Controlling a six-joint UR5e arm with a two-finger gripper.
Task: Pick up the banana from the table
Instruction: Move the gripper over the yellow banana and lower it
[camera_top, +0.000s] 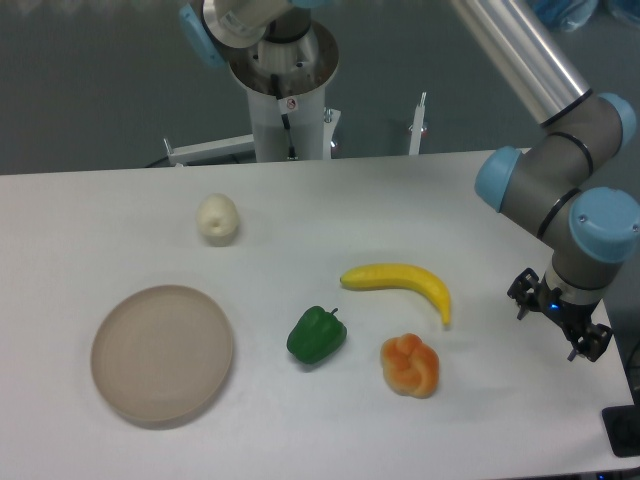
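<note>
The banana (402, 284) is smooth, curved and bright yellow. It lies flat on the white table (330, 210), right of centre. My gripper (558, 322) hangs at the right edge of the table, well to the right of the banana and apart from it. It is small and dark in this view; its fingers look spread and nothing is between them.
A green pepper (316, 335) lies left of and below the banana. A lumpy orange-yellow fruit (410, 365) lies just below the banana. A pale round fruit (217, 219) sits at the back left. A round beige plate (162, 351) is at the front left.
</note>
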